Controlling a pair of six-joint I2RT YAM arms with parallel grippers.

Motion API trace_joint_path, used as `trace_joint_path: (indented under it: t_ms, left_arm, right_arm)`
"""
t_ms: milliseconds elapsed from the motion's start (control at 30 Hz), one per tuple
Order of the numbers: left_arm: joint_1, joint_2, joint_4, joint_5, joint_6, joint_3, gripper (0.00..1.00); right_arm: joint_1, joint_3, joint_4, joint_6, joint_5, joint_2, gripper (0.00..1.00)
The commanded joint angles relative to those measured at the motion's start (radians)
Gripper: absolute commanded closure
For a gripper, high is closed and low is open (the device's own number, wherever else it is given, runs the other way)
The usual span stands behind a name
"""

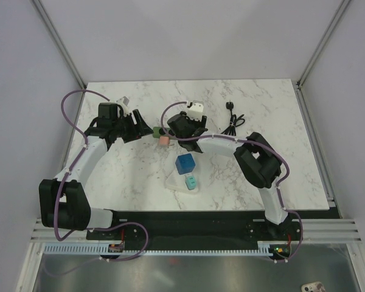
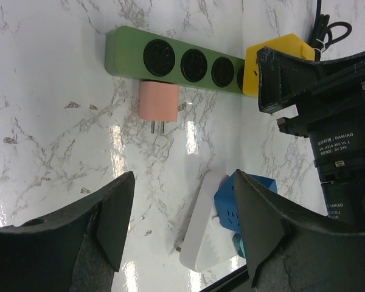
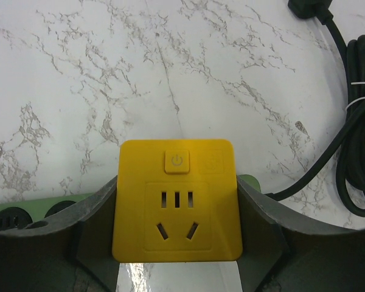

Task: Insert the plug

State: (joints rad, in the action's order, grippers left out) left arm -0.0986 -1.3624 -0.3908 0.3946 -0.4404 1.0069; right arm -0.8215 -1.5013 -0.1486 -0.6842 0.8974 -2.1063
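Now, right gripper (image 3: 177,237): fingers clamped on both sides of the yellow plug adapter (image 3: 177,182), which sits socket face up between them.
Green power strip (image 3: 24,213): below and left of those fingers; I can't tell if the prongs meet its holes.
Risk: pressing down misaligned could bend prongs or shove the unheld strip aside.
Left gripper (image 2: 182,176): fingers apart, empty; the pink plug (image 2: 158,100) lies beyond the tips, against the strip, and might get knocked.
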Motion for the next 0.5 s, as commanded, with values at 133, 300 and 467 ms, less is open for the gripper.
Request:
trace_joint_path:
  t_ms: [133, 300, 467]
  left_arm:
    - [-0.003, 0.032, 0.038, -0.019, -0.014, -0.01, 0.27]
    - [-0.003, 0.028, 0.041, -0.025, -0.017, -0.01, 0.27]
    - [-0.001, 0.036, 0.043, -0.028, -0.014, -0.013, 0.27]
  right_arm:
    - [-0.031, 0.159, 0.04, -0.005, 0.005, -0.021, 1.0]
    - [-0.056, 0.151, 0.04, -0.006, 0.009, -0.058, 1.0]
    - [-0.064, 0.133, -0.023, -0.055, 0.015, -0.084, 1.0]
